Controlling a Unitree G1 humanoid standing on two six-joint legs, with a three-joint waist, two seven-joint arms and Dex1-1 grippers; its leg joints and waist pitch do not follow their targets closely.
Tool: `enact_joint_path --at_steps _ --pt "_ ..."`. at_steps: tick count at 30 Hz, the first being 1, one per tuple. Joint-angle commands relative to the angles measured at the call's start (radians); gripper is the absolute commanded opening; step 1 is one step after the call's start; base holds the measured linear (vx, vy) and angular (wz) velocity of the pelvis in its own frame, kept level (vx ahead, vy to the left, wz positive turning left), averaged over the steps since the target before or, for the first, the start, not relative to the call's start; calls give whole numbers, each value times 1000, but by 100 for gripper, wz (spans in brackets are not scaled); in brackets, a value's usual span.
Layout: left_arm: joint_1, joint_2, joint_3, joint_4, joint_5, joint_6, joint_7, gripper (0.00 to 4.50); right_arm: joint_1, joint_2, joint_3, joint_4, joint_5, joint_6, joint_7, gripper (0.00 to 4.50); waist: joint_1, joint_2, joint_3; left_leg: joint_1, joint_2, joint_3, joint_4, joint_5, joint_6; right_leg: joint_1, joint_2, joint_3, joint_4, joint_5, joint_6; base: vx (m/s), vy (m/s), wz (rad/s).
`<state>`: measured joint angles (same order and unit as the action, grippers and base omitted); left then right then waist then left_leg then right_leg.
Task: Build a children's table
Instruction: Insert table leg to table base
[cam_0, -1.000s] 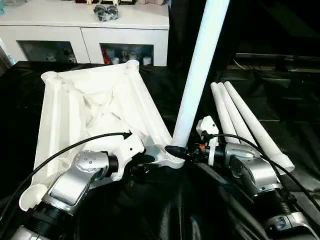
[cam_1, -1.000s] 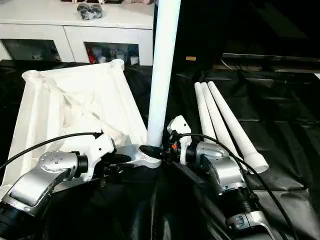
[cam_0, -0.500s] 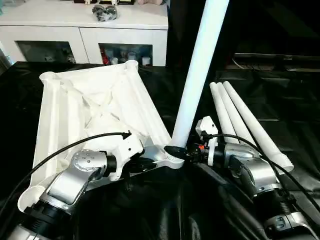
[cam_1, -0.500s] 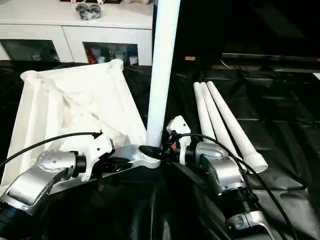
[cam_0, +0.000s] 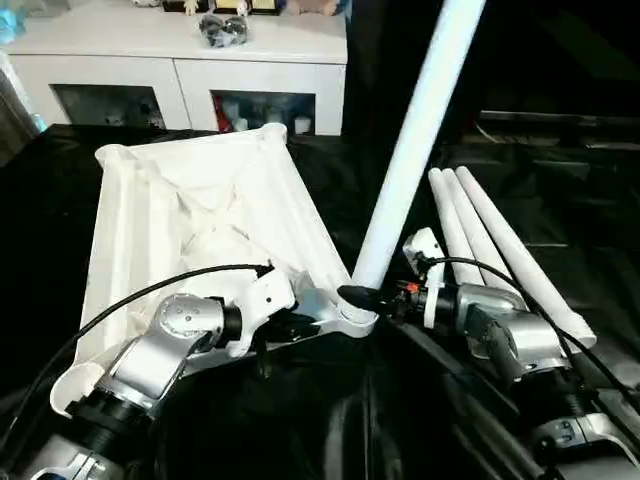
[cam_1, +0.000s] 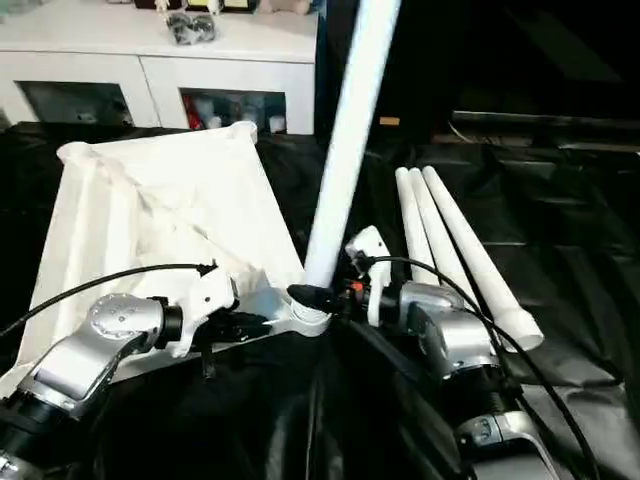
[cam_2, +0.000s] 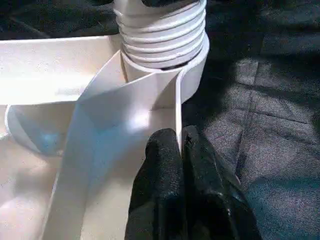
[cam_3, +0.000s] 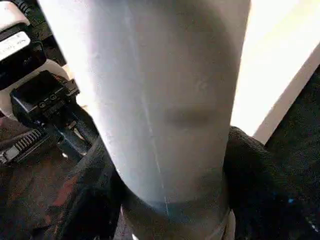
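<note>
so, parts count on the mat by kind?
Tabletop: 1
Leg standing in the near corner socket: 1
Loose legs lying on the mat: 3
Total: 5

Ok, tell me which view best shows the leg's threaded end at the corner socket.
The left wrist view: the threaded end sits partly in the corner socket, ridges exposed. The eye views show the leg leaning there, threads hidden behind the right gripper. The right wrist view shows smooth tube.
</note>
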<state>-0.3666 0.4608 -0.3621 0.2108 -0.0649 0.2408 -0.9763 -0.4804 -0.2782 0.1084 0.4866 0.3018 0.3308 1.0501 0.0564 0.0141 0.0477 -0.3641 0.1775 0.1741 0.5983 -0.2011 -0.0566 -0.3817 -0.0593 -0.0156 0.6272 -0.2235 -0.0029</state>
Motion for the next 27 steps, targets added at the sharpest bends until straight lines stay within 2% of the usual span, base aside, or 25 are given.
enact_joint_path --at_steps 1,2,7,12,15,18,23,25,27 --pt "11 0 -22 53 22 18 18 0 20 -15 13 24 -32 -3 4 244 1 -6 -47 10 50 -14 -81 -205 8 27 -74 37 -85 -179 -231 0 0 0" --pt "9 -4 -24 44 24 22 15 0 30 -18 30 26 -43 -14 11 244 3 -1 -47 10 50 -15 -83 -213 5 26 -76 37 -86 -201 -227 0 0 0" --pt "0 -15 -25 38 26 27 9 0 36 -15 40 42 -43 -19 16 244 3 -1 -48 9 50 -15 -83 -214 5 26 -73 36 -86 -198 -223 0 0 0" --pt "-3 -22 -22 52 34 17 17 0 39 -7 3 78 -29 -38 -1 244 4 0 -46 12 50 -16 -86 -250 0 22 -75 37 -92 -246 -218 0 0 0" --pt "7 -4 -3 62 31 -3 11 0 62 -9 -41 92 13 -38 -16 244 4 1 -46 13 51 -17 -88 -267 -4 20 -76 38 -96 -274 -210 0 0 0" --pt "14 5 4 57 28 -7 6 0 76 -12 -47 89 17 -45 -16 244 5 0 -48 11 51 -17 -87 -250 1 22 -75 38 -94 -246 -209 0 0 0" --pt "38 32 28 19 19 -5 0 0 152 -17 -51 -3 18 -80 -23 244 8 3 -54 5 50 -16 -84 -187 21 28 -72 35 -84 -131 -218 0 0 0" --pt "40 35 30 14 19 -5 -4 0 163 -21 -36 -23 5 -86 -25 244 7 4 -54 5 50 -15 -84 -182 26 29 -71 34 -83 -116 -223 0 0 0" --pt "39 39 29 10 19 -6 -9 0 171 -34 14 -51 -43 -109 -25 244 7 8 -53 6 50 -15 -85 -185 23 28 -71 34 -84 -125 -224 0 0 0"
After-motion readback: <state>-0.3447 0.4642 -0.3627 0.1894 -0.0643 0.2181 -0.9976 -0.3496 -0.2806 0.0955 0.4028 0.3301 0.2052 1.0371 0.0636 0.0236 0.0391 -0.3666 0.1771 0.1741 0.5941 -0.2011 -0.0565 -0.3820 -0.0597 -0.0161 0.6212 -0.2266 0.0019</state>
